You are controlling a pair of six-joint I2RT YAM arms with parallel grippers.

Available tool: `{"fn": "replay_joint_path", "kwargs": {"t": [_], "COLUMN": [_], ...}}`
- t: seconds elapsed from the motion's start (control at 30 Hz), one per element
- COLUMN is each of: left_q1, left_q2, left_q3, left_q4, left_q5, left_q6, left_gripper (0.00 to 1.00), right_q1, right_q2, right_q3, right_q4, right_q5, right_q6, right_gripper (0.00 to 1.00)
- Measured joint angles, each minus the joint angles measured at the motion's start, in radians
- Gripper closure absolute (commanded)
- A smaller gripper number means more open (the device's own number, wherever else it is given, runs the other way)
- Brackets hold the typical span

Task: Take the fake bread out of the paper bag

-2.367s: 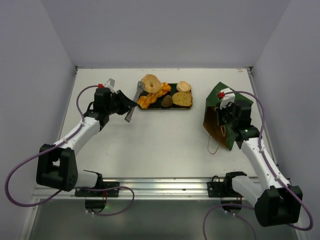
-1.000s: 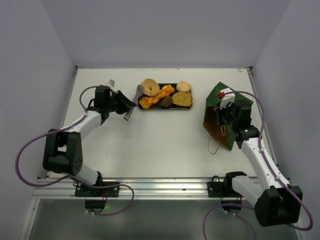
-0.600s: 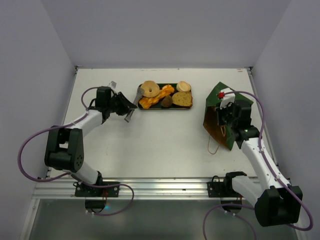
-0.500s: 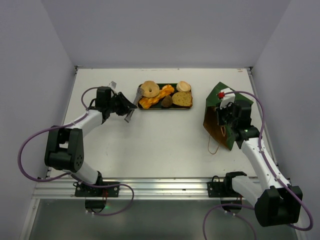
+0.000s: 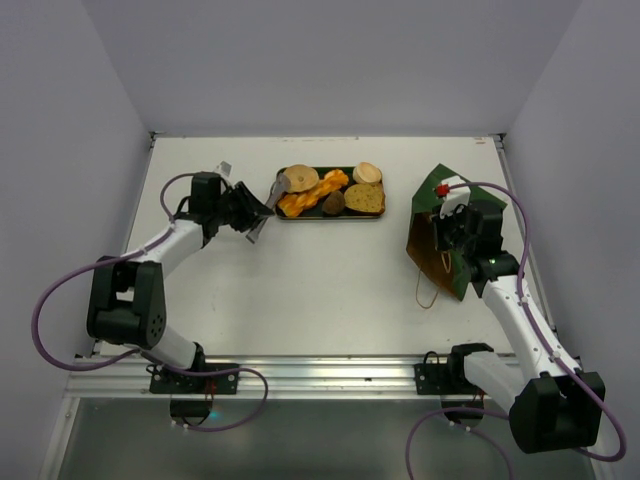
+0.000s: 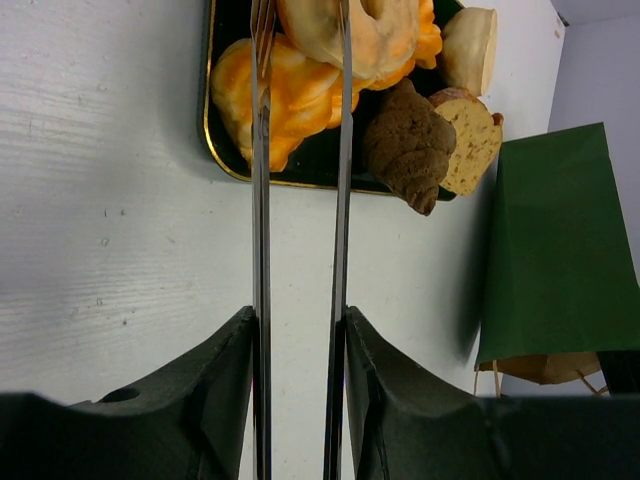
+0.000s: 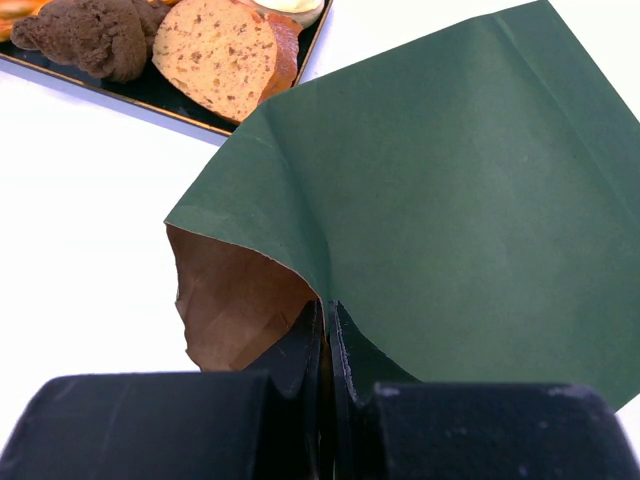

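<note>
The fake bread lies on a dark tray: a ring bun, a braided loaf, a dark piece, a toast slice and a round bun. My left gripper is shut on metal tongs. In the left wrist view the left gripper holds the tongs with their arms slightly apart, tips at the ring bun. The paper bag leans at the right. My right gripper is shut on the paper bag at its rim.
A twine handle hangs from the bag towards the near side. The tray's right end is close to the bag's mouth. White walls enclose the table at the left, right and back.
The tongs' arms have spread a little in my left gripper, and the ring bun sits lower on the tray. The right arm and the bag have not moved.
</note>
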Motion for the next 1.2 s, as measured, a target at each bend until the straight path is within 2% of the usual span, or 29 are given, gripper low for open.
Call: {"fn": "replay_joint_path", "kwargs": {"t": [0.73,0.97,1.07,1.2], "left_q1": [0.024,0.021,-0.007,-0.186], "left_q2": [-0.098,-0.237,-0.358,-0.508], "left_q3": [0.000,-0.022,-0.054,-0.111], "left_q4": [-0.069,-0.096,-0.094,-0.084], "left_q5": [-0.032,0.018,0.048,0.073], "left_q6": [0.055,0.080,0.083,0.082], "left_gripper": [0.58,0.62,0.62,0.62], "right_q1": [-0.001,-0.002,-0.003,-0.003], "right_q2": [0.000,-0.001,-0.001,0.004], "right_q3": [0.000,0.000,0.001,0.018], "right_q4": [0.000,-0.014,-0.032,-0.076], "right_q5": [-0.001,-0.042,-0.086,-0.141], "right_q6": [0.000,-0.029,-0.063,-0.130], "right_gripper": [1.00,0.99,0.98,0.97]}}
